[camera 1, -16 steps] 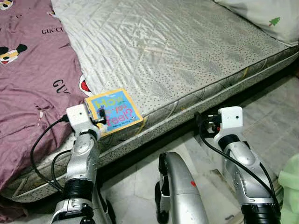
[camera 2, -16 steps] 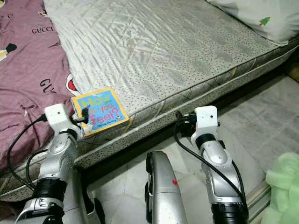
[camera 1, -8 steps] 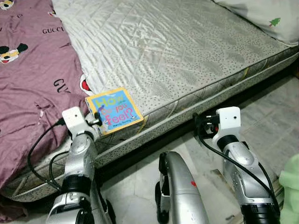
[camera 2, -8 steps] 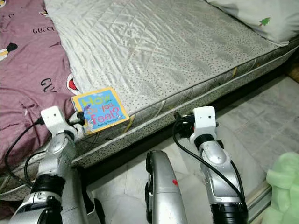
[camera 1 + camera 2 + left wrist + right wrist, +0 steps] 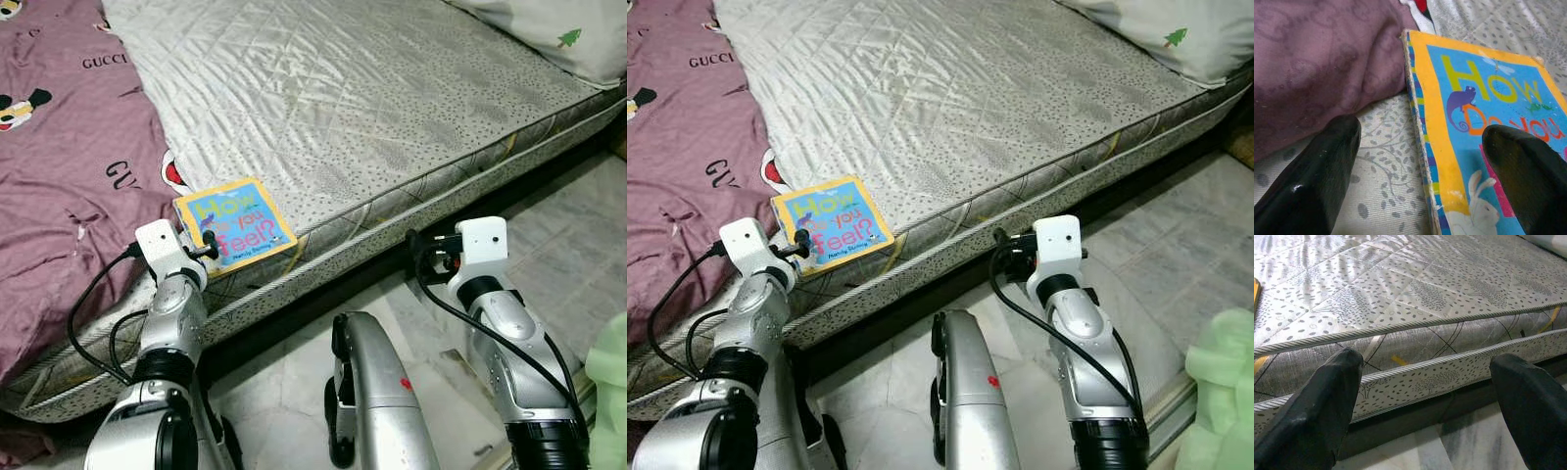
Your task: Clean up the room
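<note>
Item: square yellow-bordered blue board book (image 5: pixel 235 223), cover title "How Do You Feel?", lying flat and face up.

Location: on the grey quilted mattress (image 5: pixel 392 108) of the bed, at its near edge. One side of the book is just beside the mauve printed blanket (image 5: pixel 69 166); in the left wrist view the blanket's fold seems to touch the book's corner.

Orientation: nearly square, so no marked long axis. The title lines run slantwise, rising toward the robot's right; the top of the cover faces away from the robot, up the mattress. The striped spine edge (image 5: pixel 1418 147) faces the blanket.

Left gripper (image 5: pixel 1425 161): at the mattress edge, at the book's near corner. Fingers spread wide, gripping nothing; one finger (image 5: pixel 1317 171) lies over bare mattress beside the spine, the other over the cover.

Right gripper (image 5: pixel 1425 396): held level with the mattress side, well apart from the book. Fingers spread wide, gripping nothing.

Step in hand (judged): approach to picking up the book; no grip yet made.

Next move calls for (judged): a flat, thin object offers no side hold from above. The left fingers would need to straddle the spine edge, one under and one over, or draw the book past the mattress edge first.

Other: pale green cloth (image 5: pixel 1225 392) on the marble floor (image 5: pixel 1176 264); white pillow (image 5: pixel 549 34) at the far corner.
</note>
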Available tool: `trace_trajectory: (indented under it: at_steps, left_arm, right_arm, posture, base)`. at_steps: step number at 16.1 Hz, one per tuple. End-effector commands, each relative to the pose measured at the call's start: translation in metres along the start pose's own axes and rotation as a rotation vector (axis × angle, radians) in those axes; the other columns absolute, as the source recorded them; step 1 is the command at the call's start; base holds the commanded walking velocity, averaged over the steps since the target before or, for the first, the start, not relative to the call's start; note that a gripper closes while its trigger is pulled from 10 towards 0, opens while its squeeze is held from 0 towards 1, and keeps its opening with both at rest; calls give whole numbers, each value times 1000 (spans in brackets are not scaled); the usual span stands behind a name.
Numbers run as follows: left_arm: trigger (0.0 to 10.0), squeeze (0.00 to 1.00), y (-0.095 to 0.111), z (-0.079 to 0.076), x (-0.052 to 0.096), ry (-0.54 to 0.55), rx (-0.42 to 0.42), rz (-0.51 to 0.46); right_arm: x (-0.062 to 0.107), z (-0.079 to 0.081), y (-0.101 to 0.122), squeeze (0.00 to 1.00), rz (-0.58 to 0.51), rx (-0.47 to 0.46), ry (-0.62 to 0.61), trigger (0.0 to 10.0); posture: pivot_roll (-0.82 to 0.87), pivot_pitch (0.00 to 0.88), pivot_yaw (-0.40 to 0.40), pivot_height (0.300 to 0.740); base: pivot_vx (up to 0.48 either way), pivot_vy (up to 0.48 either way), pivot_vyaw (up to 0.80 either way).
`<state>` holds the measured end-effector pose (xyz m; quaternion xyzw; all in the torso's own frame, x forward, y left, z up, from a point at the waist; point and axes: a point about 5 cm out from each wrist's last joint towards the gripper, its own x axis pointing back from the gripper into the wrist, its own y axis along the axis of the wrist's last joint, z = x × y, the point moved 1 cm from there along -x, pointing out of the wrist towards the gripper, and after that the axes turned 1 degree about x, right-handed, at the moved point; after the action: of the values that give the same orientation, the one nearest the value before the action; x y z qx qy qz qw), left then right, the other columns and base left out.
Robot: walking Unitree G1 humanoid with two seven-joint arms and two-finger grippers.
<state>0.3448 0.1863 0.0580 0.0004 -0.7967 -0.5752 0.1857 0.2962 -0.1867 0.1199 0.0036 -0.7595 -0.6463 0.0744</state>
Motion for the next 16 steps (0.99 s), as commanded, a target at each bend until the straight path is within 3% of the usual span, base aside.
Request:
trace_trajectory:
  at_steps: [1,4,8,13,14,16]
  left_arm:
    - [10000,0,-4,2,-1,-2,2,20]
    - [10000,0,-13,-2,-4,-52,37,89]
    - [10000,0,-29,-25,-2,-157,124,204]
    - [10000,0,-43,-47,5,-318,334,312]
    - [0,0,-45,-50,7,-362,430,325]
    - [0,0,-50,-44,9,-348,526,338]
  right_arm:
    - [2,-5,-3,0,10,5,-14,10000]
    - [0,-2,0,0,3,8,-9,10000]
    - [0,-6,5,0,-12,19,-18,10000]
    - [-4,-7,10,0,-25,23,-24,10000]
    - [-5,-7,11,0,-30,24,-26,10000]
    - [-6,-8,11,0,-34,25,-29,10000]
  posture:
    - [-284,159,-32,509]
    - [-296,157,-33,509]
    - [-313,152,-31,509]
    - [-322,141,-27,509]
    - [-324,137,-25,509]
    - [-323,130,-22,509]
  base:
    - [0,0,0]
    - [0,0,0]
    - [0,0,0]
    - [0,0,0]
    - [0,0,0]
    - [0,0,0]
